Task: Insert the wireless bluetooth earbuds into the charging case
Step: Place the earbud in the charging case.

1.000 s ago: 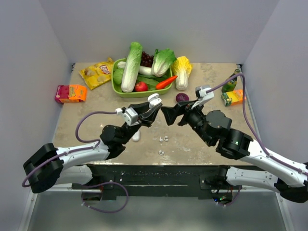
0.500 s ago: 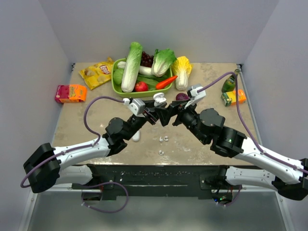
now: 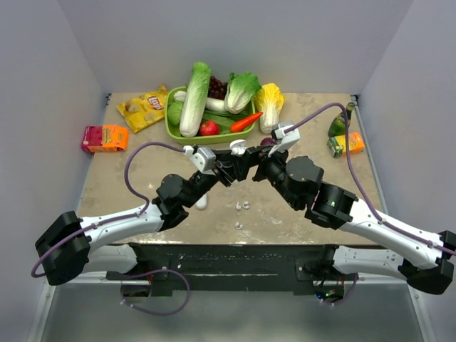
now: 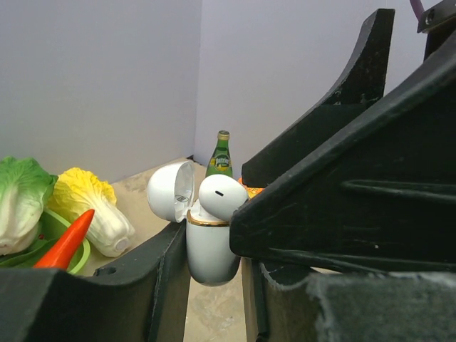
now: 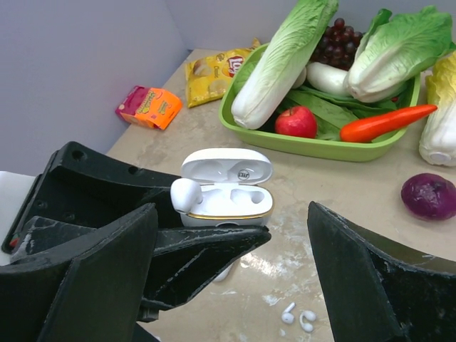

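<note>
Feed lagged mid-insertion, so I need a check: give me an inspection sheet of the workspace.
Surface: beige table, pale scuffs.
Job's things: charging case held off the table, lid open; one earbud sticking up from its slot.
Clutter: green tray of vegetables, chip bag, orange box, juice box, bottle, onion; small white pieces loose on the table.
Grippers: left gripper shut on the case; right gripper open, near it.
Cables: purple cables arch over both arms.
Surroundings: plain grey walls.

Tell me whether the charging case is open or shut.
Open: the charging case has its lid flipped back, with one earbud poking out.
</note>
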